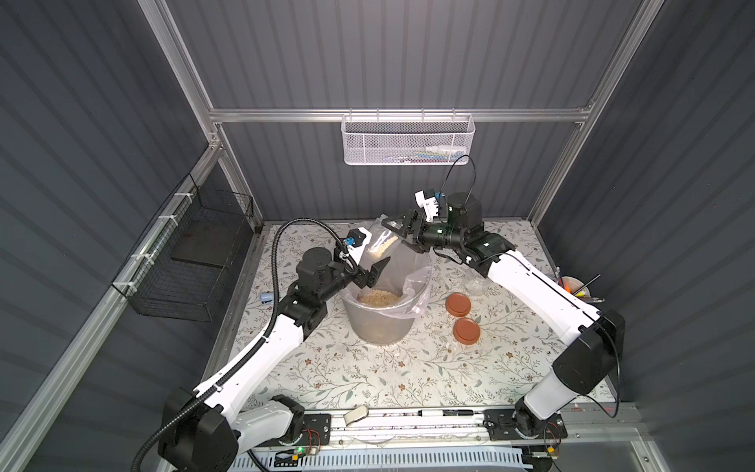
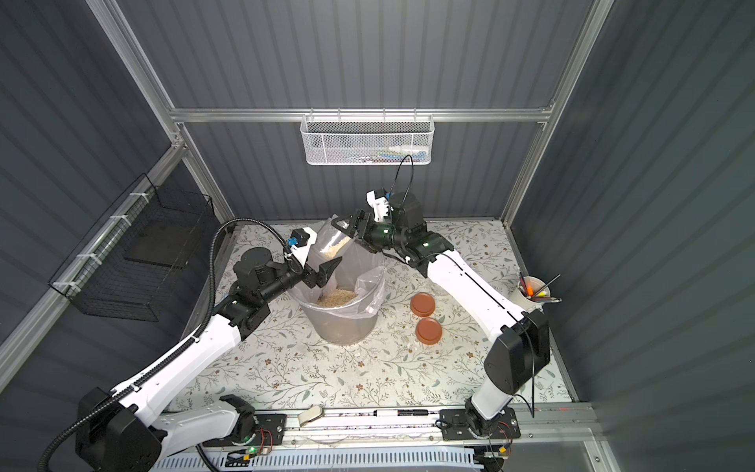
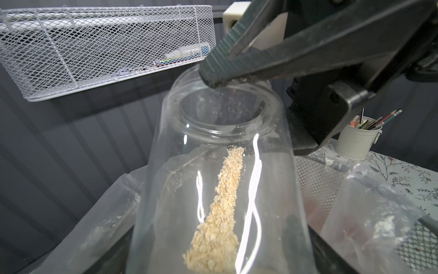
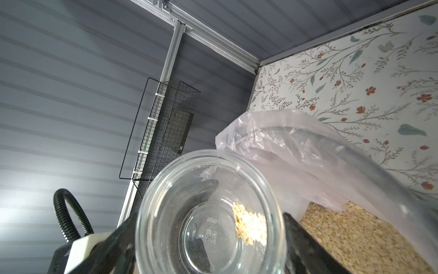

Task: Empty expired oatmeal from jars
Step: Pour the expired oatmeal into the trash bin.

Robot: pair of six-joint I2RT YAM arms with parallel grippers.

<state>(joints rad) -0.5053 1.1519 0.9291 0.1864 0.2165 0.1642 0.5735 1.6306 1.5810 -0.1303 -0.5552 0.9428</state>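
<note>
Right claw (image 1: 394,227): clamping tilted jar (image 1: 380,243) above bin (image 1: 380,327).
Left claw (image 1: 376,271): gripping jar's lower end.
Oatmeal (image 3: 220,213): lying inside jar.

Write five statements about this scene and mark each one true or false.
1. The right end effector grips a glass jar tilted over the bin. True.
2. Both orange lids are screwed onto jars. False: they lie loose on the table beside the bin.
3. The held jar is empty. False: a streak of oatmeal lies along its inner wall.
4. A heap of flakes sits in the plastic-lined bin. True.
5. The cup of pens stands inside the bin. False: it stands at the table's edge, apart from the bin.
</note>
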